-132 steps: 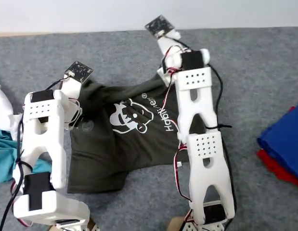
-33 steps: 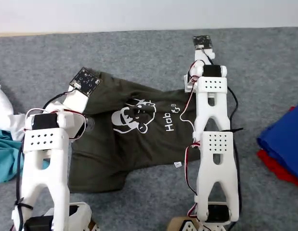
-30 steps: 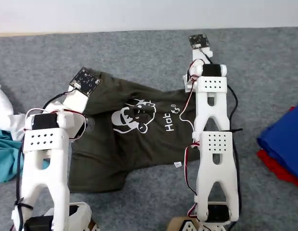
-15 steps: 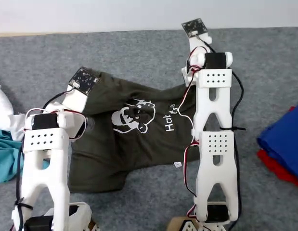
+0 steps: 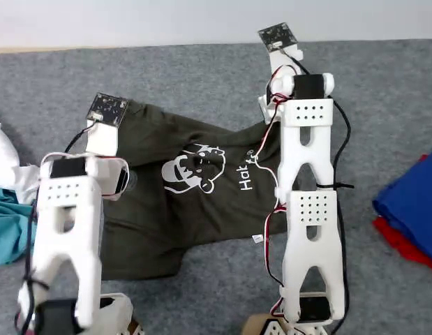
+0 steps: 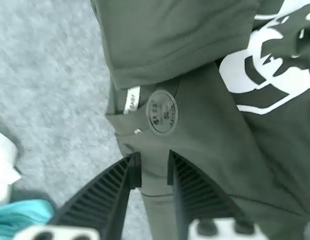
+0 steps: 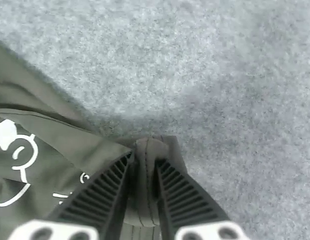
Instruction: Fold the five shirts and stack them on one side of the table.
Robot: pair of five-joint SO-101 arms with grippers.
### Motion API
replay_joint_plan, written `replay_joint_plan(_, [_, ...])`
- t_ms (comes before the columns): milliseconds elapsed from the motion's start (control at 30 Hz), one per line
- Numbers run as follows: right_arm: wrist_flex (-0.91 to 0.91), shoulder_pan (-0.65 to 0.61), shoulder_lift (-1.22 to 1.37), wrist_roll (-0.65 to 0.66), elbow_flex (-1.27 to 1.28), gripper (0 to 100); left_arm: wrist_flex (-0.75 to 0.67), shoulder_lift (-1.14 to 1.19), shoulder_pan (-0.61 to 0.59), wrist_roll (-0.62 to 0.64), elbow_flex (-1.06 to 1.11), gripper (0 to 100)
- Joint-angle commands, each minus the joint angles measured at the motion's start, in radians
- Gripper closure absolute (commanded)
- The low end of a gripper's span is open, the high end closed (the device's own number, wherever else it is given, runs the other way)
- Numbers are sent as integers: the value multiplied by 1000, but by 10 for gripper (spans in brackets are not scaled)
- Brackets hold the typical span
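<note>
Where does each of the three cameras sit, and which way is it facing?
High view: fixed overhead, looking down on the dark green shirt; left arm and right arm show.
Left wrist view: on the left wrist, looking past its open jaws at the shirt's label.
Right wrist view: on the right wrist, looking past jaws shut on a shirt fold at grey table.
All three share the shirt's white print.

The grey table (image 5: 383,105), covered with a felt-like fabric, is lit evenly and the shadows on it are soft. Behind its far edge stands a plain white wall (image 5: 132,21).
</note>
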Motion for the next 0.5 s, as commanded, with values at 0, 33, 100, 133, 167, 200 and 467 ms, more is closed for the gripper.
replay_joint_plan(0, [36,-18,-10,5,-48,989,91,129,6,37,-193,902])
replay_joint_plan(33, [36,-24,-8,5,-48,989,112,169,6,46,-245,902])
replay_joint_plan(100, [36,-30,-7,5,-48,989,150,250,2,51,-348,901])
replay_joint_plan(133, [36,-31,-7,5,-48,989,170,292,2,51,-398,897])
replay_joint_plan(167, [36,-31,-7,5,-48,989,193,333,2,51,-450,886])
replay_joint_plan(200, [36,-31,-8,5,-48,989,213,374,2,51,-498,874])
replay_joint_plan(467, [39,-22,-15,8,-51,989,285,624,-49,61,-785,838])
